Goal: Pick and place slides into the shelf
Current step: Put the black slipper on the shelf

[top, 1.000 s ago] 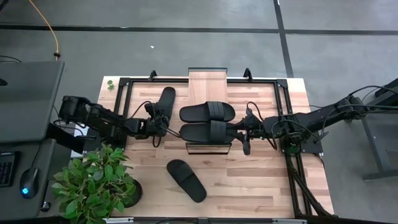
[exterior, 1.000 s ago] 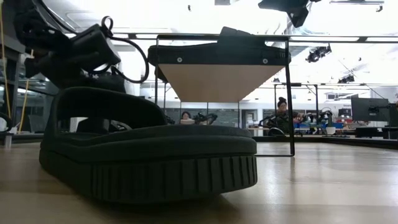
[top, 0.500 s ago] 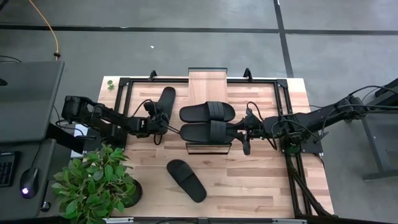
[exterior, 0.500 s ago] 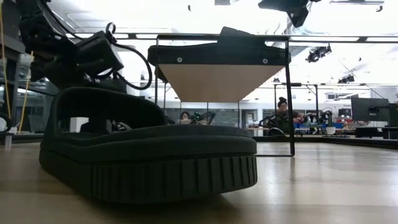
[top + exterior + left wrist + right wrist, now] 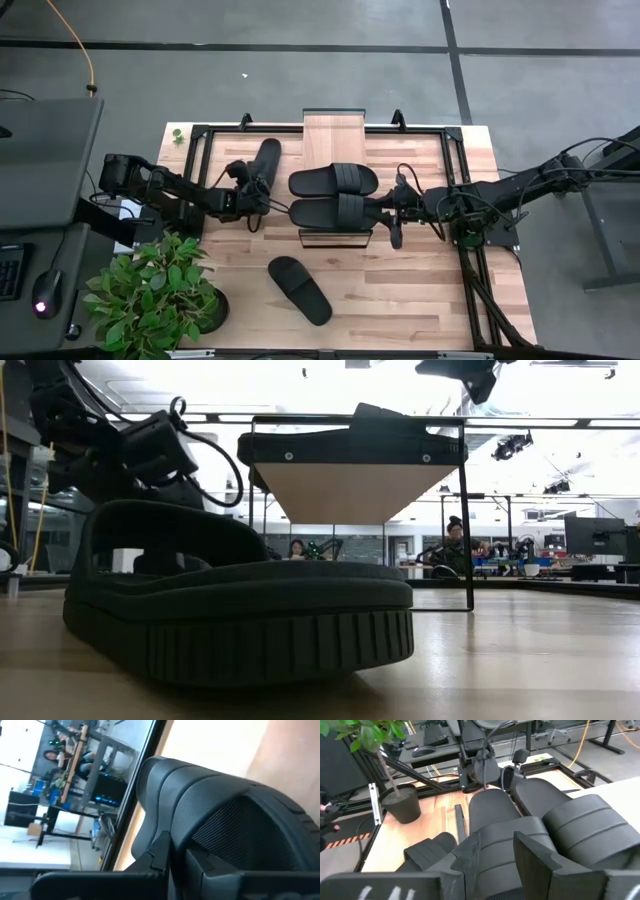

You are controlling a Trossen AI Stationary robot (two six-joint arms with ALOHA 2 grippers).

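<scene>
While a second ago the left gripper (image 5: 257, 198) was standing wide beside the slide (image 5: 263, 171) lying at about ten o'clock on the table (image 5: 420, 300), it is now closing fully, and its fingers are pinching that slide's near end; the left wrist view is showing the strap (image 5: 225, 815) filling the frame right ahead of them. I am judging this to mean the grasp is made and a lift toward the shelf (image 5: 334, 135) is coming next. The right gripper (image 5: 378, 212) is holding part-way closed on the toe end of the nearer of two slides (image 5: 330, 212) sitting side by side on the shelf at the table's centre, unchanged. A fourth slide (image 5: 300, 290) is waiting at six o'clock, beside a potted plant (image 5: 150, 295).
</scene>
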